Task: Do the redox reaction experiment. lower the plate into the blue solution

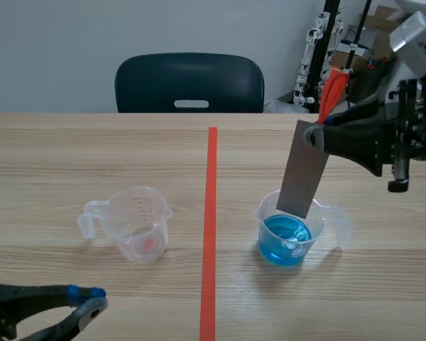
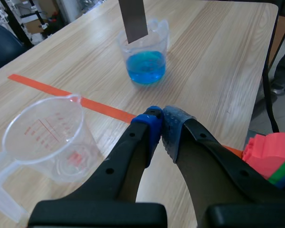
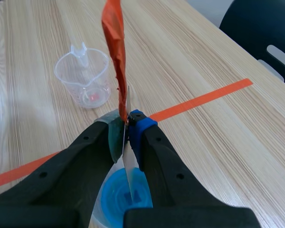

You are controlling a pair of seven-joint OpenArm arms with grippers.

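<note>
- Right jaws clamp the tilted flat grey metal plate, its lower edge inside the clear plastic beaker's rim, above the blue solution.
- Left jaws together, near the wooden surface's front edge, beside an empty clear measuring cup.

My dotted pads are blue and grey-green; the plate is grey, its ribbon orange-red, the liquid bright blue, the clear cup marked in red, I think.
</note>
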